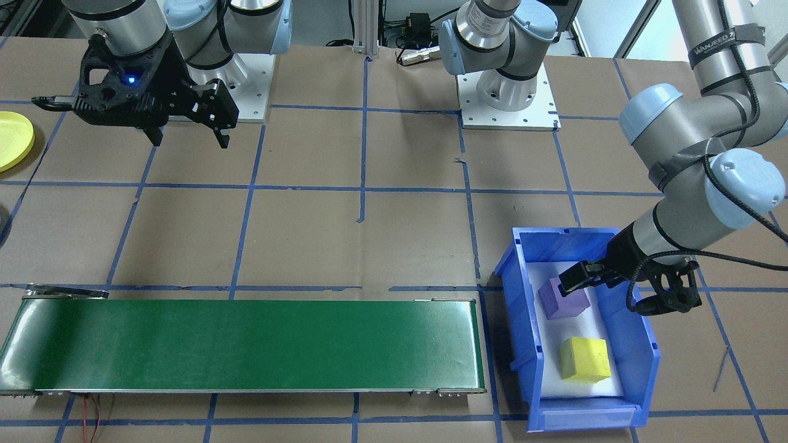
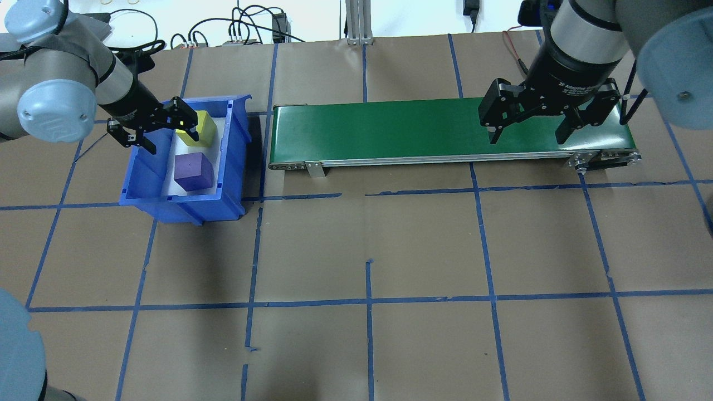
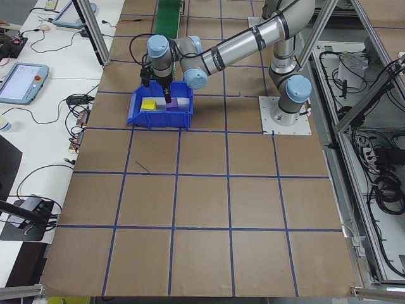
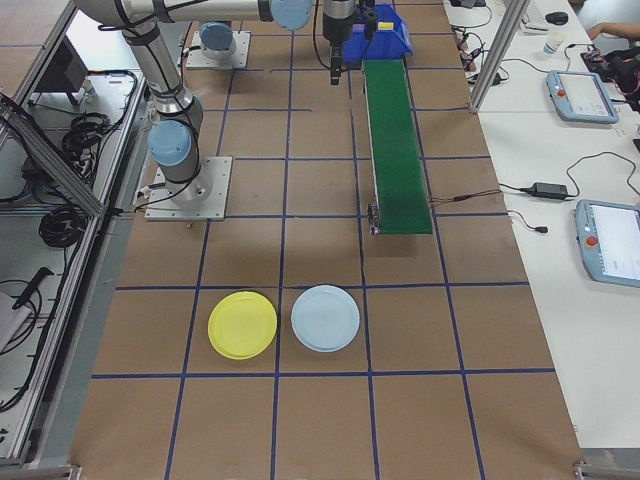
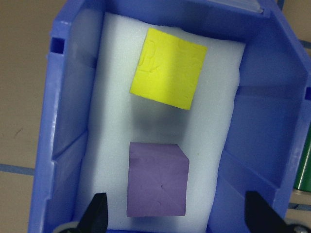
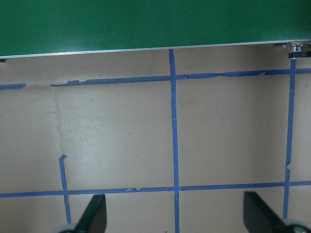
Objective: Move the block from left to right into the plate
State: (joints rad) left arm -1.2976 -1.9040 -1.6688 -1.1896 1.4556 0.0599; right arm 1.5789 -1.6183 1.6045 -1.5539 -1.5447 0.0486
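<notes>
My left tool (image 5: 175,216), fingers spread, hangs over the blue bin (image 5: 68,121); purple block (image 5: 157,179) sits directly below between them. Right tool (image 2: 529,120) open, empty.

Left gripper (image 2: 165,126) wide open over the blue bin (image 2: 231,161) – yellow cube (image 2: 204,128) and purple cube (image 2: 193,171) sit inside on a white liner, apart – while the right gripper (image 2: 526,130), also open and empty, hangs over the bare table beside the green conveyor belt (image 2: 384,129).
</notes>
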